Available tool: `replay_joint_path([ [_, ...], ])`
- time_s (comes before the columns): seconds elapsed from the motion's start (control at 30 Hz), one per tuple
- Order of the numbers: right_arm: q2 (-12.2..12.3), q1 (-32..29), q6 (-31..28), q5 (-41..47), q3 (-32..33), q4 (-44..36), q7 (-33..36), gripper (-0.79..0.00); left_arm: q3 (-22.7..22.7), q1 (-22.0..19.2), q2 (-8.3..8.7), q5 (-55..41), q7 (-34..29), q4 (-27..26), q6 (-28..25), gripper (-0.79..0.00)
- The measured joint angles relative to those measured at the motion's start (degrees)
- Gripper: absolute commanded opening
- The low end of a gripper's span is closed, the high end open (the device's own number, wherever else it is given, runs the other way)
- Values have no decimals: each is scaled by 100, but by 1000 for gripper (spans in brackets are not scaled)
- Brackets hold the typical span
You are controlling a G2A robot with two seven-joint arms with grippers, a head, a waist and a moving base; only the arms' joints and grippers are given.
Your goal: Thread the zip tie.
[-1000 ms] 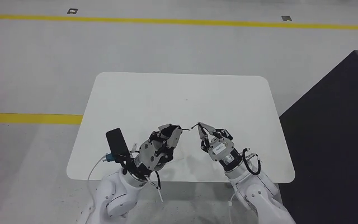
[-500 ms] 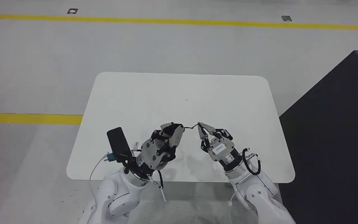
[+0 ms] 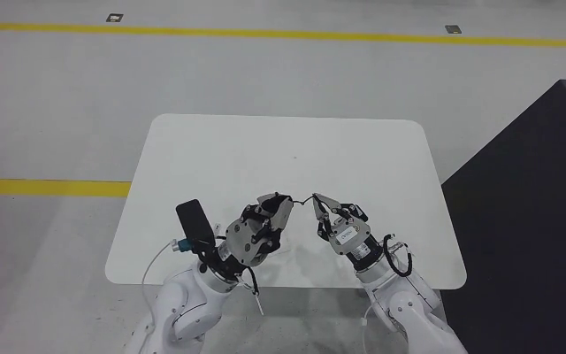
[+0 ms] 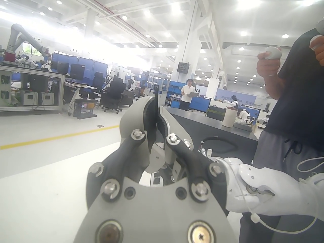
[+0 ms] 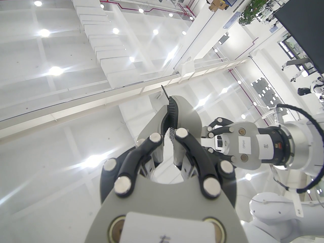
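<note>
Top view: left tool [image 3: 284, 203] and right tool [image 3: 317, 203] each pinch the zip tie [image 3: 301, 200].

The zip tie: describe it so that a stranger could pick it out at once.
Find the white table; over its near edge the left gripper and the right gripper face each other. The zip tie is the thin black strip bridging the gap between them, pinched at both ends, the only thing either holds.

We are seeing ceiling lights [image 5: 44, 32] flaring brightly in both wrist views, glare washing out the far wall [image 4: 76, 39], and straight lines bending toward the edges.
</note>
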Motion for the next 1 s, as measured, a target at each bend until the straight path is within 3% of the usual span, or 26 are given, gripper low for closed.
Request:
replay_joint_path([
  [0.4, 0, 0, 0, 0, 0, 0, 0, -785, 2, 5, 13, 125, -139, 76, -4, -785],
  [0.43, 0, 0, 0, 0, 0, 0, 0, -785, 1, 13, 13, 118, -132, 79, -1, -594],
  [0.5, 0, 0, 0, 0, 0, 0, 0, -785, -6, 27, 16, 114, -137, 78, -4, 0],
  [1.0, 0, 0, 0, 0, 0, 0, 0, -785, -176, 95, 25, -233, -48, 89, 64, 0],
])
